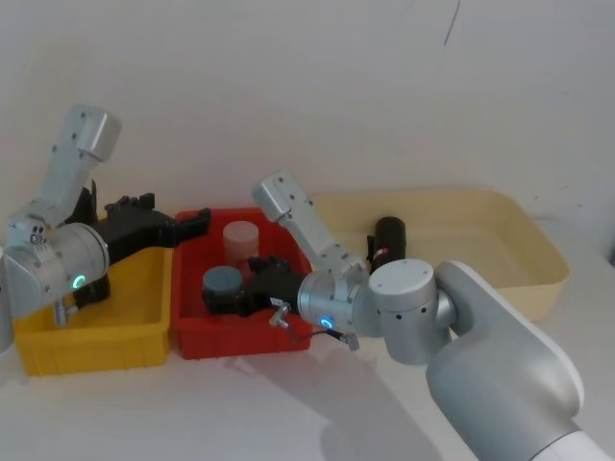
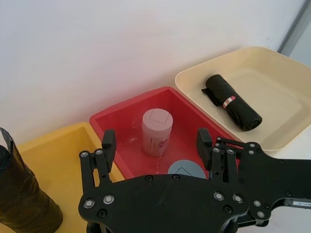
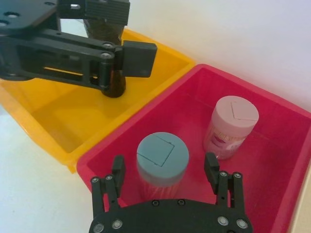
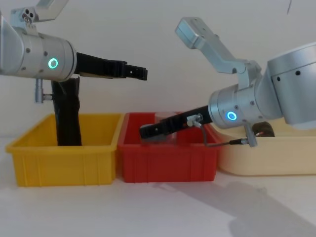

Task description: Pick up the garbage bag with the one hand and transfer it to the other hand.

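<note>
Evidently pre-grasp: garbage bag (image 2: 232, 103) untouched in cream tray (image 2: 286, 85), right of red bin (image 2: 126, 114). Left gripper (image 2: 155, 141) above red bin, spread wide, empty; right gripper (image 3: 165, 170) inside red bin, also wide, empty. Next, likely: right gripper reaches lower in red bin, toward the bottles.

Plain white wall (image 1: 317, 86) ahead of me, a thin dark crack (image 1: 450, 24) running near its top; pale tabletop (image 4: 163, 210) below, softly shadowed.

Head looks down, chest sideways, wrists close; all share the red bin (image 1: 192, 341).
</note>
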